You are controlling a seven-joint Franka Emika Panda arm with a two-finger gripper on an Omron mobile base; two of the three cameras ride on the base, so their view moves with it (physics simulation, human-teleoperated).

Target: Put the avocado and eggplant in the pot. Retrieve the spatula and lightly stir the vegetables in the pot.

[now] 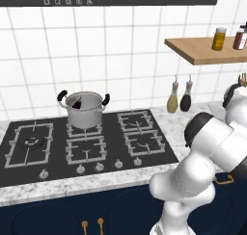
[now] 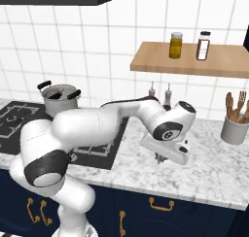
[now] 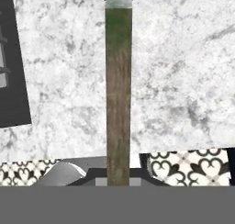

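Observation:
The steel pot (image 1: 84,110) stands on a back burner of the stove, also seen in the right base view as the pot (image 2: 59,99). The dark purple eggplant (image 1: 77,103) lies inside it; the avocado is hidden. My gripper (image 2: 158,159) points down over the marble counter to the right of the stove. In the hand view the spatula (image 3: 118,90) runs straight up from between my fingertips, its handle greenish-brown with a pale grey end at the top. The gripper (image 3: 118,182) looks shut on that handle.
The black stove (image 1: 29,157) has several burners. Two bottles (image 1: 179,98) stand by the wall, and a grey utensil holder (image 2: 234,129) sits at the far right. A wooden shelf (image 2: 194,61) with jars hangs above. The counter's front edge (image 3: 183,150) is near.

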